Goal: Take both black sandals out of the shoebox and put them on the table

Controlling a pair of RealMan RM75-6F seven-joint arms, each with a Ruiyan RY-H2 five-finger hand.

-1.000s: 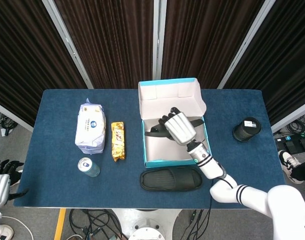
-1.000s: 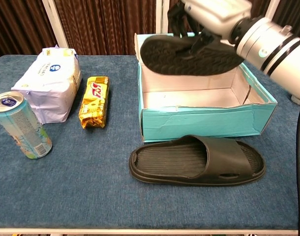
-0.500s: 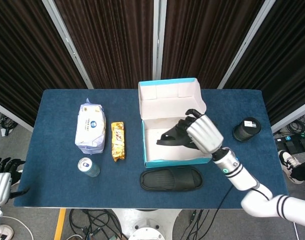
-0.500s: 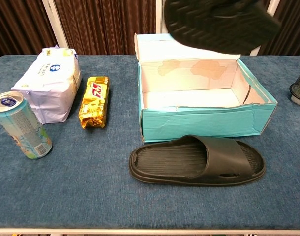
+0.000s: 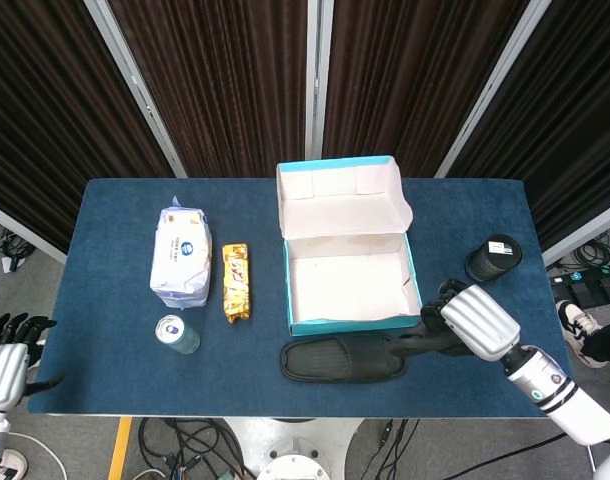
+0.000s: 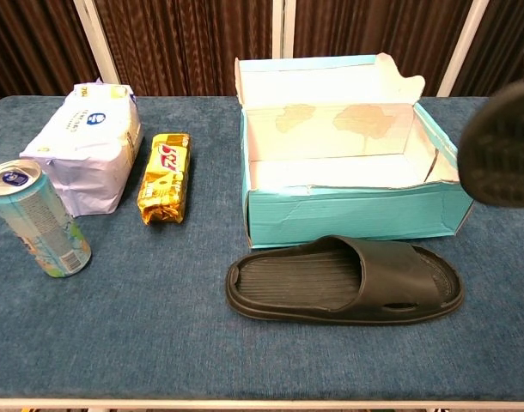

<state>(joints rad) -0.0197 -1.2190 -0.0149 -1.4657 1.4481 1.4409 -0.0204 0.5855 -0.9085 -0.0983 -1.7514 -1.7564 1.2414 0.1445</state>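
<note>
Just in front of the shoebox [image 6: 356, 215] lies one matte black sandal [image 6: 344, 279], ribbed footbed up, flat on the blue felt table [image 6: 142, 326]. To the box's right, the silver right hand [image 5: 475, 322] grips the second sandal [image 6: 501, 146] above the table, beside the teal cardboard wall. The left hand [image 5: 5, 358] hangs far off the box's left, fingers spread and holding nothing.

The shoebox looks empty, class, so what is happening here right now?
The shoebox holds nothing now. One black sandal lies on the table in front of it. The right hand holds the second sandal in the air off the box's right front corner, not yet set down. The left hand waits at the table's edge.
</note>
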